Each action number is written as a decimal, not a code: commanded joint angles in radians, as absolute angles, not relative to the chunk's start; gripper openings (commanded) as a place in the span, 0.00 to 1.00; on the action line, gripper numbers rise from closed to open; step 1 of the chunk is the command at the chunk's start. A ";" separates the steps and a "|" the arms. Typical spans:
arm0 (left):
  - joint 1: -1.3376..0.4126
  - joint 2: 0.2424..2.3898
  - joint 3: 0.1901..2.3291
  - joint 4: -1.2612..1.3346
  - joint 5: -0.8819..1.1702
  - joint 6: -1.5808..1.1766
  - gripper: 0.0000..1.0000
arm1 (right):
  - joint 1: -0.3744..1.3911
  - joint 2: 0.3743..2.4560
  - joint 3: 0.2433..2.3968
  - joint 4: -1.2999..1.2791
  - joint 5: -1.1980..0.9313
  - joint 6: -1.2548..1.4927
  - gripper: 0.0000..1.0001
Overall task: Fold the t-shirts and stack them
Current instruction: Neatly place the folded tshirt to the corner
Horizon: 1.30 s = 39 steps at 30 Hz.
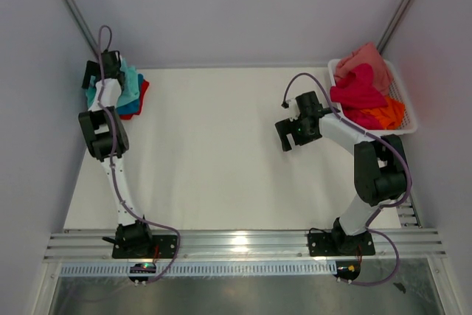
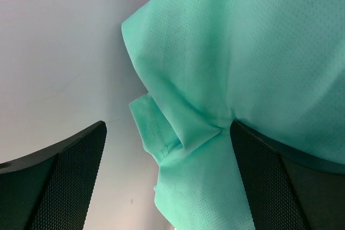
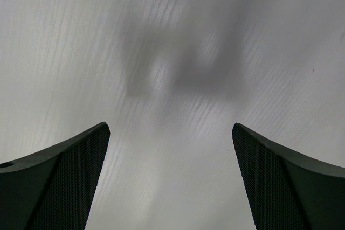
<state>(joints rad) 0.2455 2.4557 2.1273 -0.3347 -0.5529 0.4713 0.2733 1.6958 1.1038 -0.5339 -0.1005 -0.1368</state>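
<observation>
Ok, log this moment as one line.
left jaws: open over mint tee atop far-left stack | right jaws: open above table | basket: crumpled tees

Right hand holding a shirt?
No: the right hand is open, and its wrist view shows only bare white table between its fingers.
</observation>
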 commanded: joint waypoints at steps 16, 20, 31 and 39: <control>0.175 2.152 2.151 -0.360 -0.462 0.313 0.99 | 0.279 1.701 1.137 -0.538 -0.140 -0.155 0.99; 0.169 2.103 2.149 -0.466 -0.299 0.215 0.99 | 0.279 1.701 1.138 -0.540 -0.146 -0.158 1.00; 0.170 1.823 1.754 -0.497 0.477 0.008 0.99 | 0.279 1.583 1.129 -0.488 -0.023 -0.172 0.99; 0.169 1.563 1.474 -0.387 0.558 -0.100 0.99 | 0.279 1.320 1.025 -0.254 0.250 -0.138 0.99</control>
